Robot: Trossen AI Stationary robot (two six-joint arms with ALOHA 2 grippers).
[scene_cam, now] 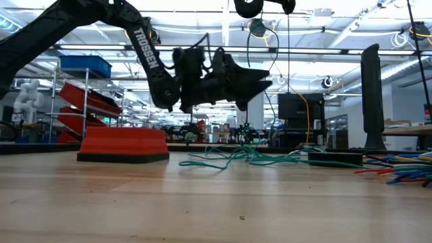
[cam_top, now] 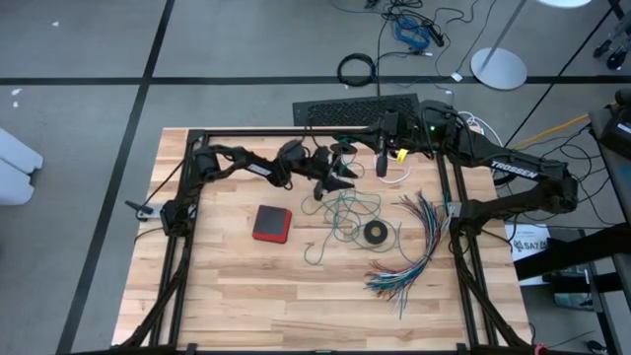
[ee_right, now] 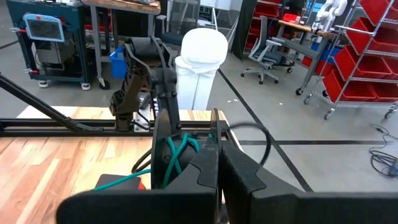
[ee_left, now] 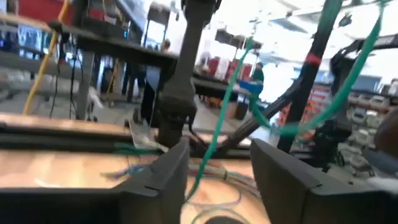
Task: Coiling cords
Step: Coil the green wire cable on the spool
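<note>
The thin teal-green cord [cam_top: 347,212] is sprawled in loose loops mid-table, one strand raised steeply to the right gripper [cam_top: 381,164], whose fingers are clenched on the rim of the black spool it is wound on, as seen in its wrist view. The left gripper [cam_top: 338,183] is held alongside, fingers parted around the strand.

You can't trace the teal-green cord [ee_right: 176,154] behind the right gripper's [ee_right: 214,163] fingers; white cord [cam_top: 396,178] mostly hidden at 12 o'clock.
</note>
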